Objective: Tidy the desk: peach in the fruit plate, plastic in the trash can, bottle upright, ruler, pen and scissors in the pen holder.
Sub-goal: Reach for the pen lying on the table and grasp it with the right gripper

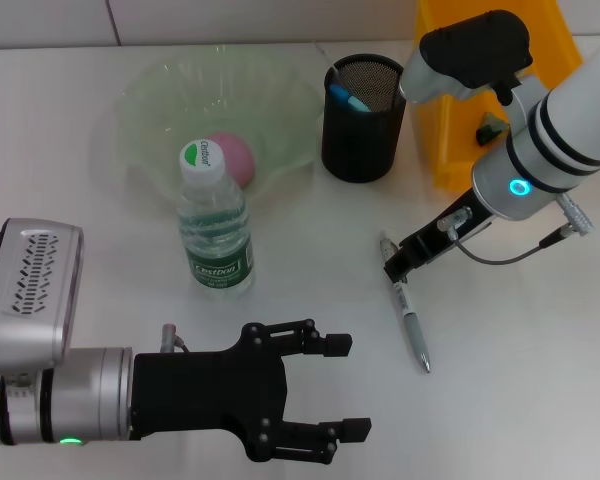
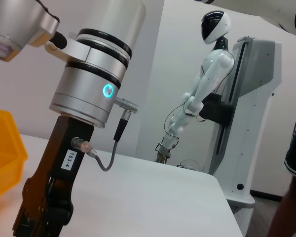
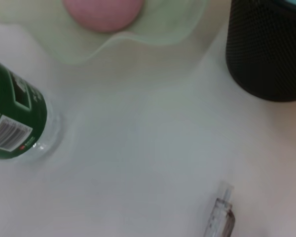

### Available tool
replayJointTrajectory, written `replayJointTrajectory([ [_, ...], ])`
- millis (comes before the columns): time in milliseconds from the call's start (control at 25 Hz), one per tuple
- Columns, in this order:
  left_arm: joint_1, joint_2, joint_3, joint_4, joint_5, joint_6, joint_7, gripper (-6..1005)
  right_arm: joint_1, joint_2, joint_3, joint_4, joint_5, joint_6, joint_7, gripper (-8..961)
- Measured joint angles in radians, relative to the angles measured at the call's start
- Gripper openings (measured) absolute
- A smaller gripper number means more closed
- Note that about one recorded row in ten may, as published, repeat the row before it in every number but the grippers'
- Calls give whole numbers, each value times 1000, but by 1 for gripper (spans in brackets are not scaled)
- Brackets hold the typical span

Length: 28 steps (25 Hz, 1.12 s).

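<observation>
A clear pen [image 1: 410, 322] [image 3: 220, 217] lies on the white desk right of centre. My right gripper [image 1: 398, 266] hangs low over the pen's far end, and the left wrist view shows it from the side [image 2: 39, 212]. The pink peach [image 1: 231, 156] [image 3: 103, 11] rests in the translucent green fruit plate [image 1: 150, 100] [image 3: 160, 32]. In front of the plate the bottle [image 1: 215, 225] [image 3: 12, 116] stands upright. A blue item pokes out of the black mesh pen holder [image 1: 363, 120] [image 3: 269, 54]. Ruler and scissors are out of view. My left gripper [image 1: 345, 388] is open near the front edge, holding nothing.
The yellow trash can [image 1: 450, 140] [image 2: 2, 153] stands at the back right with a small dark scrap [image 1: 492, 126] inside. A white humanoid robot [image 2: 207, 89] on a stand is beyond the desk's far side. Bare desk lies between the bottle and the pen.
</observation>
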Motion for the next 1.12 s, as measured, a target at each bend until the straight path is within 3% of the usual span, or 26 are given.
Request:
replayJointTrajectory([
  [80, 0, 0, 0, 0, 0, 0, 0, 813, 0, 1, -3, 4, 2, 4, 0, 517],
  [840, 1, 0, -8, 0, 0, -2, 0, 813, 31, 1, -13, 58, 8, 45, 0, 502],
  [1120, 2, 0, -8, 0, 0, -2, 0, 813, 50, 1, -13, 95, 8, 53, -2, 364],
])
